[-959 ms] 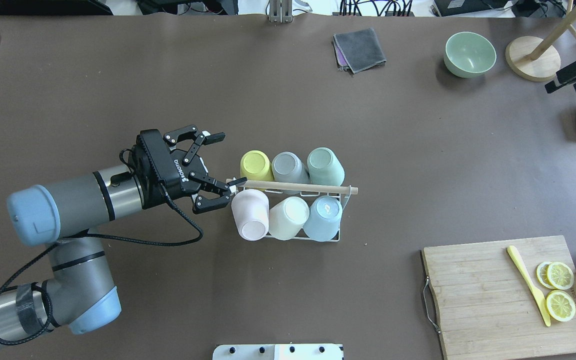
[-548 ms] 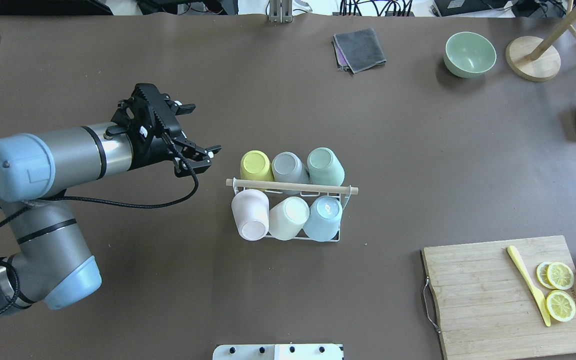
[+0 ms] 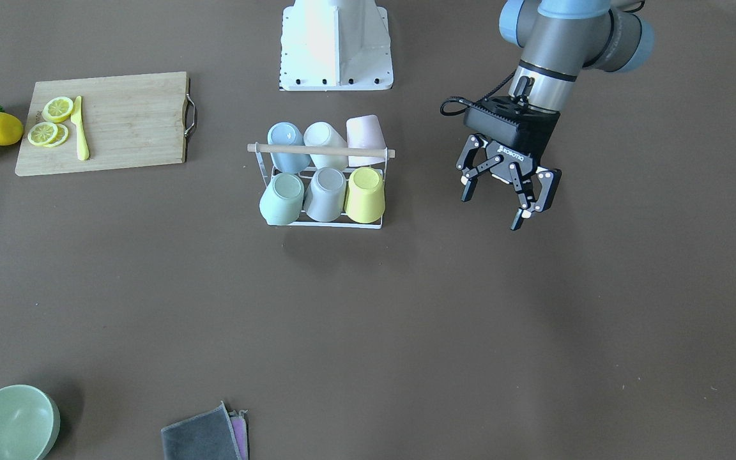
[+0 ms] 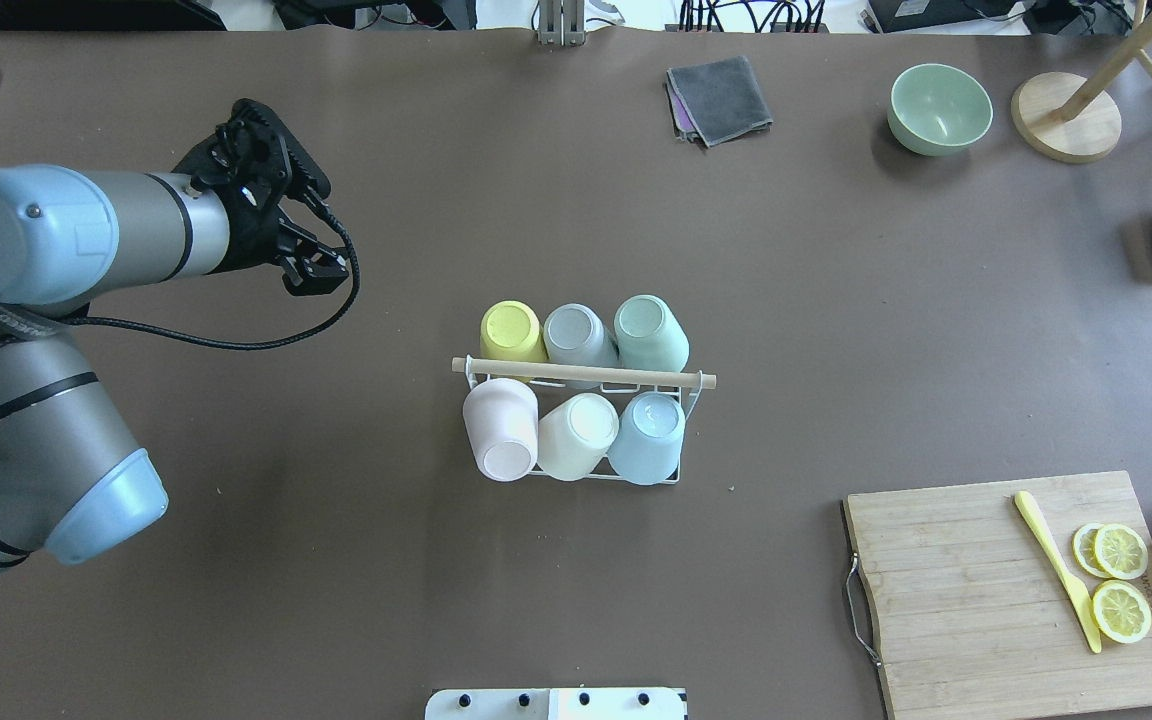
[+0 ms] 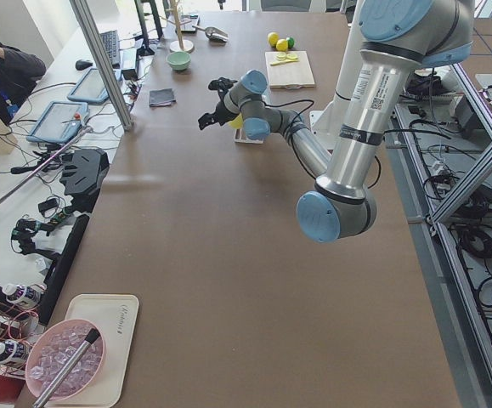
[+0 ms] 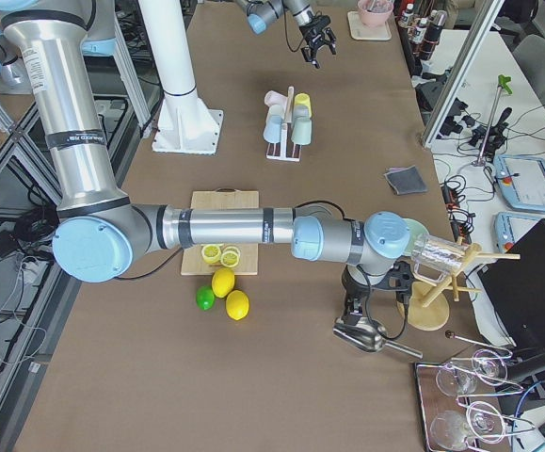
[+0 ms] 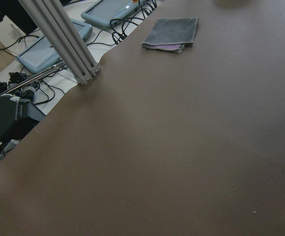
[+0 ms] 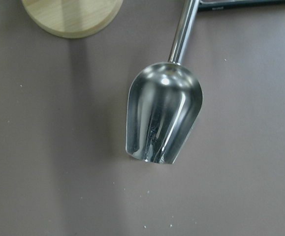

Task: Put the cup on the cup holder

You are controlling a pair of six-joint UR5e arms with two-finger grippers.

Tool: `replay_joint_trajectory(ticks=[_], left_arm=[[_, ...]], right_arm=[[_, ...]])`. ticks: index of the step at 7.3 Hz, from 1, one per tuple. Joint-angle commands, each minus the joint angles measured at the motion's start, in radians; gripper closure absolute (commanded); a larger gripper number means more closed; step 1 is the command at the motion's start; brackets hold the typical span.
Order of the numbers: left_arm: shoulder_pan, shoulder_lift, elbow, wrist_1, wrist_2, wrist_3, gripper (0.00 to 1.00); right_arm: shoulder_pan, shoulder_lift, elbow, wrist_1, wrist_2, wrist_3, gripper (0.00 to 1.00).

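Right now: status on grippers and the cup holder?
Left gripper open, empty, apart from cup holder. Right gripper: empty; open or closed, cannot tell. Cup holder carries six cups. Nothing between it and left gripper.

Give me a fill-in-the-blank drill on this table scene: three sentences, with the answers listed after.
The cup holder carries ____ cups.
The left tool is ____, not shut, and grips nothing.
The knife on the cutting board is coloured ____.
Missing words: six; open; yellow.
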Motion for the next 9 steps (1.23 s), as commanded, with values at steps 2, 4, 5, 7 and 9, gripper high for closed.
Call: replay_joint_trajectory(ticks=[2, 4, 5, 7, 9], left_arm=[[-0.096, -0.044, -0.014, 0.473, -0.071, 0.002, 0.02], [-0.188, -0.071, -0.020, 0.731, -0.123, -0.004, 0.01], [-0.226, -0.045, -0.017, 0.738, -0.179, -0.010, 0.02], [-0.368, 0.030, 0.009, 0.731, -0.452, -0.009, 0.02], [-0.545, 0.151, 0.009, 0.731, -0.578, -0.004, 0.02]], right_arm=[[0.049, -0.146, 0.167, -0.069, -0.041, -0.054, 0.00], [0.077, -0.176, 0.171, -0.071, -0.053, -0.103, 0.00], [0.081, -0.180, 0.174, -0.069, -0.065, -0.106, 0.00], [0.083, -0.193, 0.174, -0.063, -0.094, -0.137, 0.00], [0.083, -0.191, 0.175, -0.065, -0.110, -0.148, 0.00]])
